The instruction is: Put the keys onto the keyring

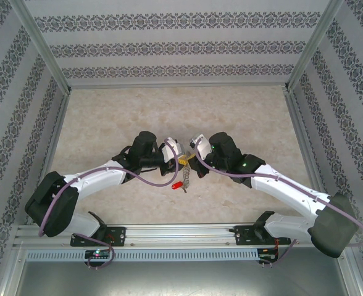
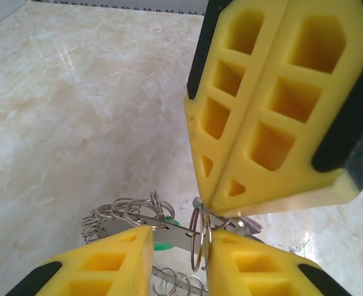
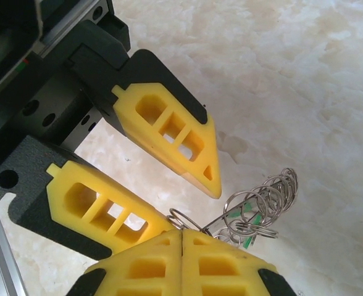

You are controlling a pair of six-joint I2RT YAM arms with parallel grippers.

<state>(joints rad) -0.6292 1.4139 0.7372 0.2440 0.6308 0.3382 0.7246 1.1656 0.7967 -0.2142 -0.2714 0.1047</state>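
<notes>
at centre of the overhead view, the right gripper (image 3: 181, 233), jaws pressed together, is pinching a loop of the keyring (image 2: 169, 229) while the left gripper (image 2: 180, 239), jaws spread, is flanking it. the red key (image 1: 177, 185) is lying unthreaded on the table (image 1: 107, 123); whether the green tag (image 3: 249, 213) is hanging from a loop is unclear.

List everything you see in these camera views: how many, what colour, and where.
keyring: one, grey metal fringed with wire loops, mid-table between the pincers
red-tagged key: one, red, beside the keyring on the side toward the arm bases
green tag: one, green, behind the keyring's loops
table: one, beige marble pattern, under everything
walls: three, grey patterned, around the table
rail: one, silver, near edge
left pincer: one, yellow, open at the keyring
right pincer: one, yellow, shut on the keyring
</notes>
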